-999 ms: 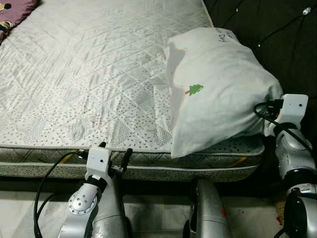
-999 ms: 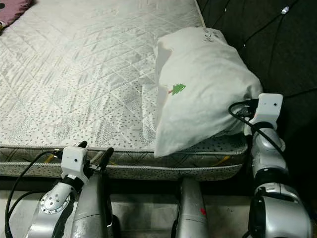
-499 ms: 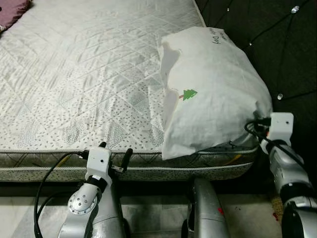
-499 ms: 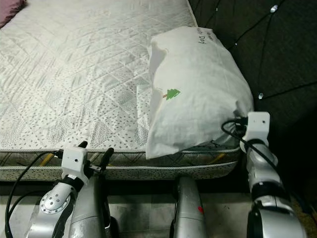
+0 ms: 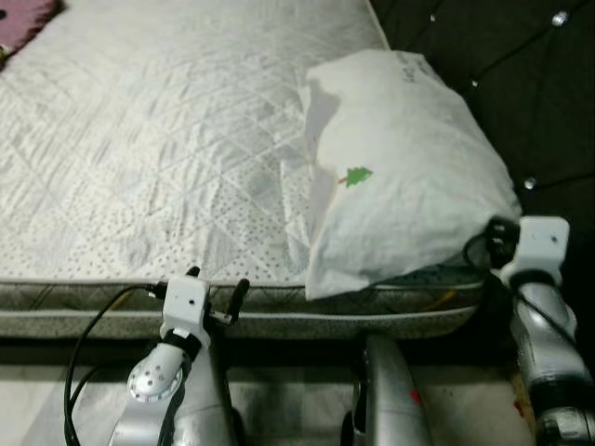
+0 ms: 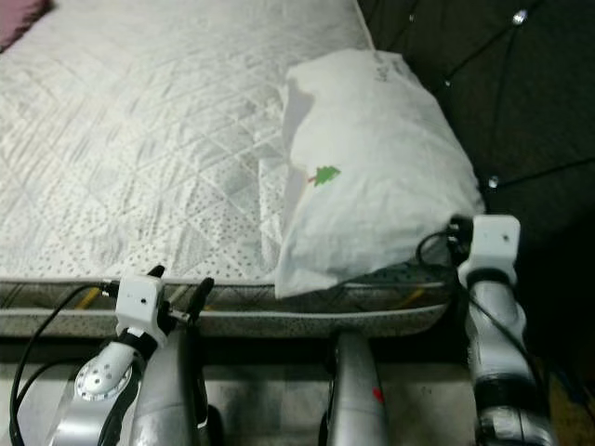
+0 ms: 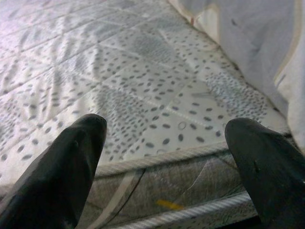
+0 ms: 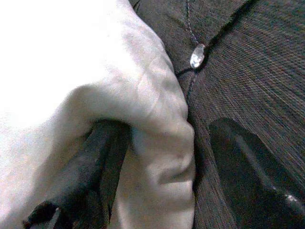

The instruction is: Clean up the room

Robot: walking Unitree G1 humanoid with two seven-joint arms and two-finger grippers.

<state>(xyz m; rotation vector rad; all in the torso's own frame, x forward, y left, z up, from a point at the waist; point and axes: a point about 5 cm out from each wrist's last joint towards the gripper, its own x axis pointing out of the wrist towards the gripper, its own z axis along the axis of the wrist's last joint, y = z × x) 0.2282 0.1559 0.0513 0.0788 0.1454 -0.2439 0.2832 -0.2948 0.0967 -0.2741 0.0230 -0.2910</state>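
Note:
A white pillow (image 5: 409,167) with a small green tree print lies on the right side of the quilted mattress (image 5: 167,139), against the dark headboard. Its near corner hangs a little over the mattress's front edge. My right gripper (image 8: 167,129) is at the pillow's right near corner. It is open, with one finger (image 8: 90,157) tucked under a fold of the pillowcase and the other finger (image 8: 248,162) against the headboard fabric. My left gripper (image 5: 216,283) is open and holds nothing. It hovers at the mattress's front edge, left of the pillow.
A dark tufted headboard (image 5: 483,46) with shiny buttons runs along the right. A pink cloth (image 5: 23,14) lies at the mattress's far left corner. Pale floor (image 5: 307,390) shows below the bed's front edge, with my silver leg (image 5: 390,390) close to it.
The camera has shifted slightly. My right wrist has dropped lower beside the pillow's corner, and the pillow lies much as before on the mattress. The left arm has stayed put.

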